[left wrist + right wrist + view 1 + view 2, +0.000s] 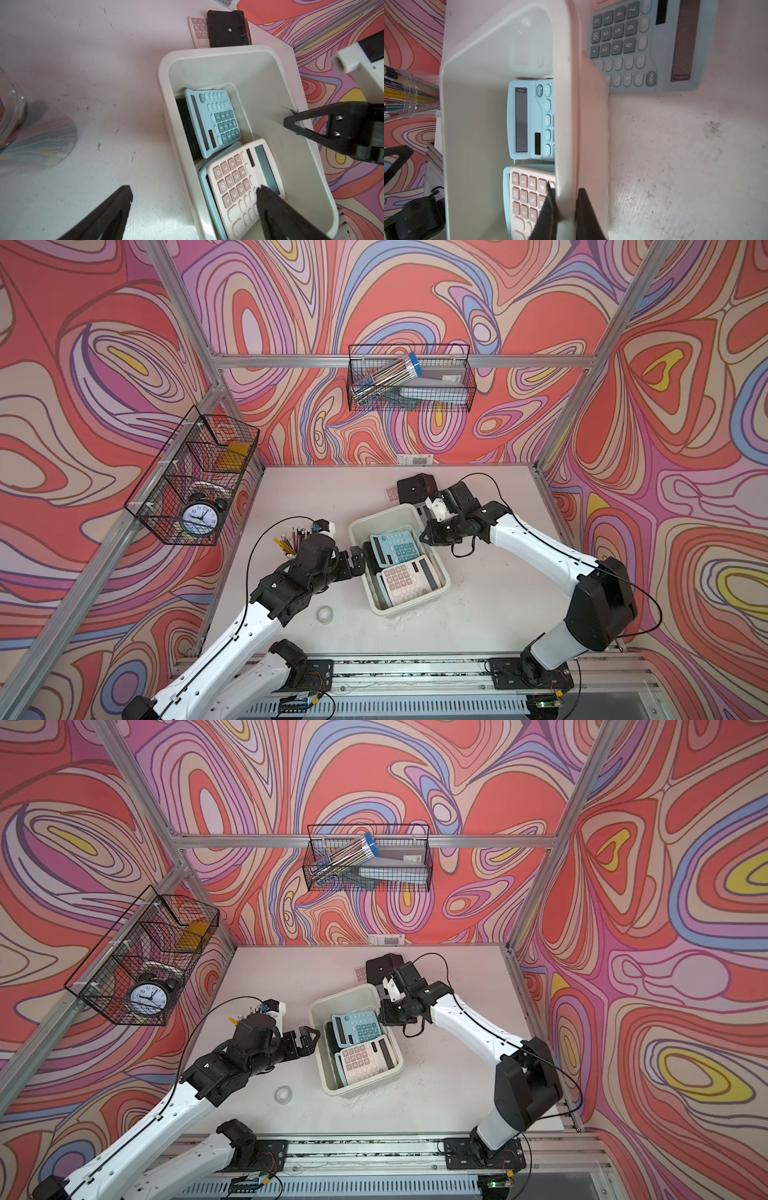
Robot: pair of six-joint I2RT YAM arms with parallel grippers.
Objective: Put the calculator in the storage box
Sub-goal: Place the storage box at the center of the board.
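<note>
Storage box (384, 520) sits mid-table (478, 593), holding a blue calculator (395, 551) and a pink calculator (409, 578) face up over others. Just beyond it a black calculator (226, 29) lies face down, overlapping a second pink calculator (197, 29). Right gripper (565, 187) is pinched tight on the box's wall. The left gripper (193, 187) is spread wide astride the opposite wall, holding nothing.

Bare far end of storage box (381, 515), calculators (397, 549) elsewhere, right gripper (566, 187) on its rim.
</note>
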